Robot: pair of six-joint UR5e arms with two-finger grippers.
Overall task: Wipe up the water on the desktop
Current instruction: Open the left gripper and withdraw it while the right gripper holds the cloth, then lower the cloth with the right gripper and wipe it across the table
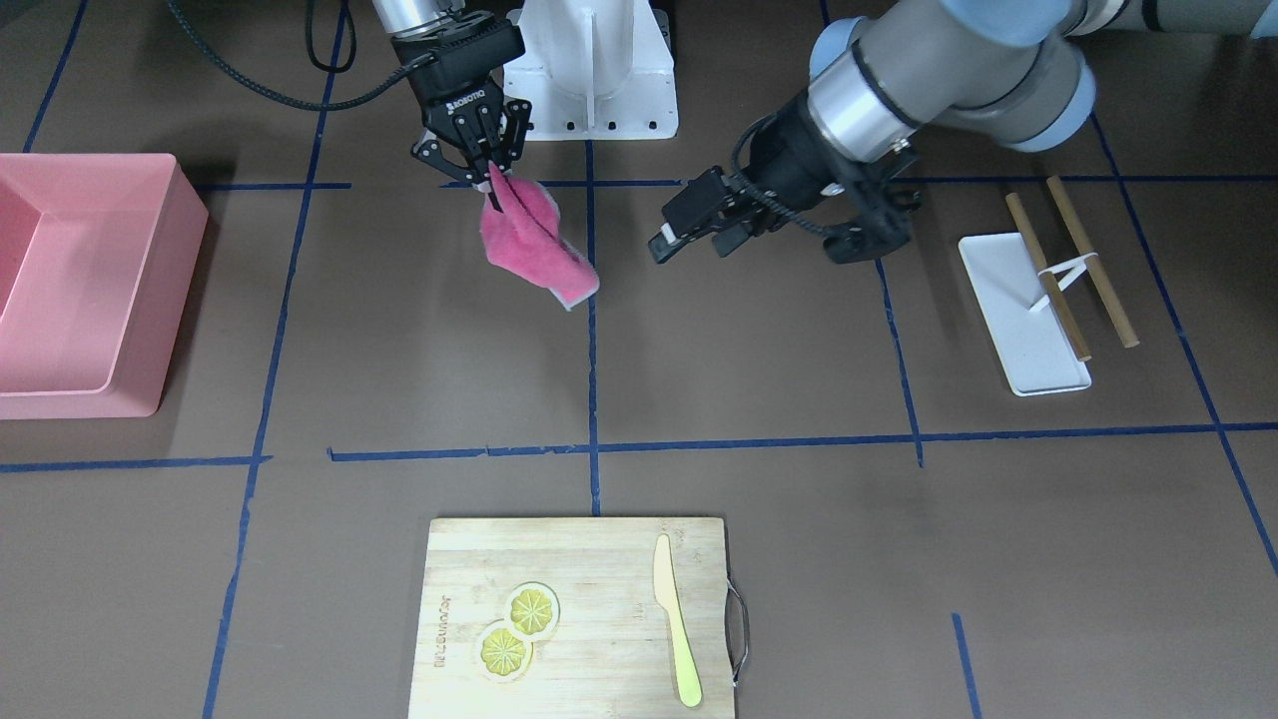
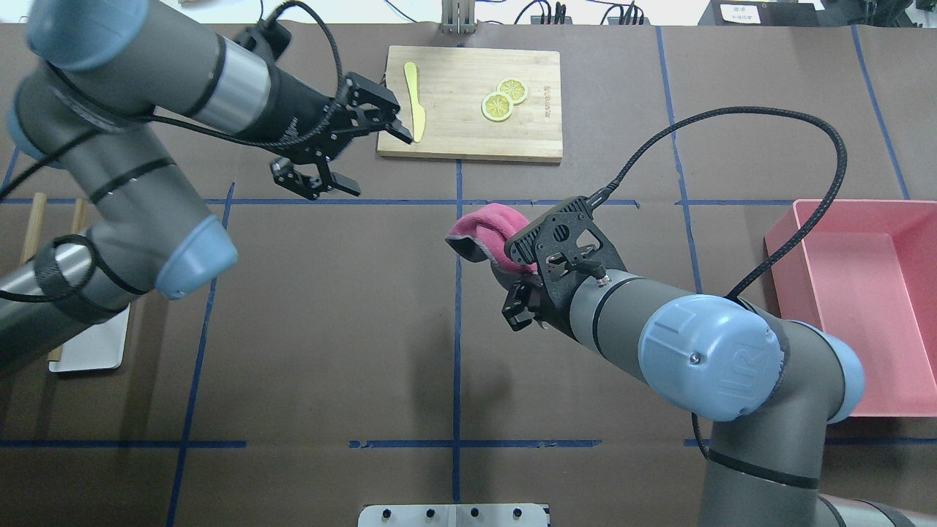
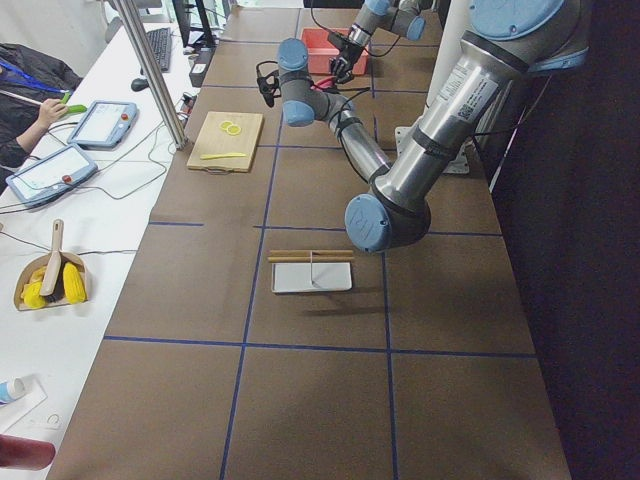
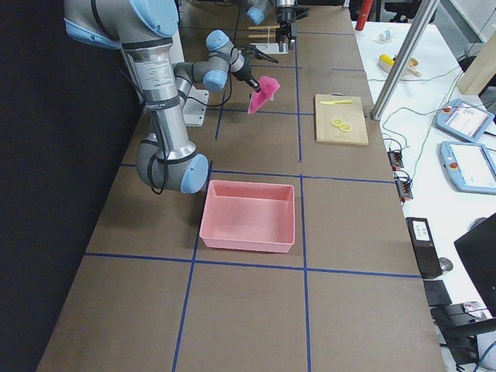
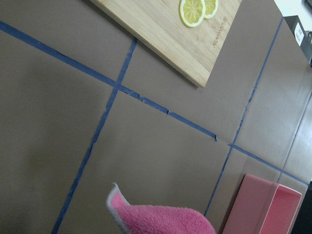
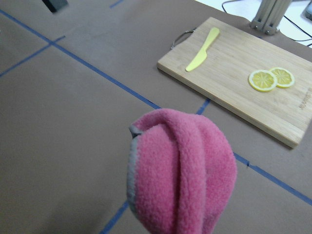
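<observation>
The desktop (image 1: pixel 759 350) is a dark-brown surface with blue tape lines; I see no water on it. My right gripper (image 1: pixel 489 178) is shut on the top edge of a pink cloth (image 1: pixel 531 243), which hangs folded above the desktop near its middle. The cloth fills the lower part of the right wrist view (image 6: pixel 185 175) and shows at the bottom of the left wrist view (image 5: pixel 161 217). My left gripper (image 2: pixel 362 154) is open and empty, held in the air to the left of the cloth, high above the desktop.
A bamboo cutting board (image 1: pixel 579 619) with two lemon slices (image 1: pixel 517 629) and a yellow knife (image 1: pixel 677 619) lies on the far side. A pink bin (image 1: pixel 90 290) stands on my right. A white tray (image 1: pixel 1018 310) and two brown sticks (image 1: pixel 1088 260) lie on my left.
</observation>
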